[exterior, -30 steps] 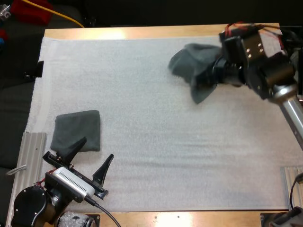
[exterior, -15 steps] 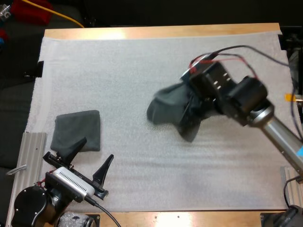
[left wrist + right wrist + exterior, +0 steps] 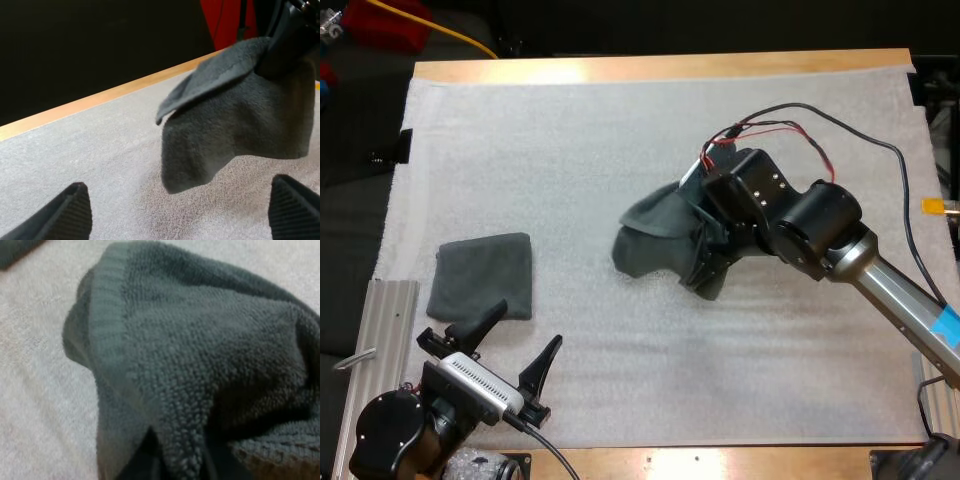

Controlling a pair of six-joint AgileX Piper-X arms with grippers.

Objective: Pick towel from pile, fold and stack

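A crumpled dark grey-green towel (image 3: 652, 240) hangs down over the middle of the white mat (image 3: 620, 150), its lower end clear of it. My right gripper (image 3: 708, 262) is shut on the towel's right side; in the right wrist view the dark fingers (image 3: 142, 462) pinch a fold of the towel (image 3: 190, 365). A folded towel (image 3: 482, 275) lies flat at the mat's left. Just in front of it, my left gripper (image 3: 528, 325) stands open and holds nothing. In the left wrist view the hanging towel (image 3: 235, 125) is ahead of my left gripper (image 3: 180, 210), with the right gripper (image 3: 292, 35) above it.
A ribbed metal plate (image 3: 385, 320) lies at the mat's left front edge. The wooden table edge (image 3: 660, 66) runs along the far side, with dark space beyond.
My right arm has carried the crumpled towel from the far right corner to the mat's middle and holds it hanging above the mat. The left arm has barely moved.
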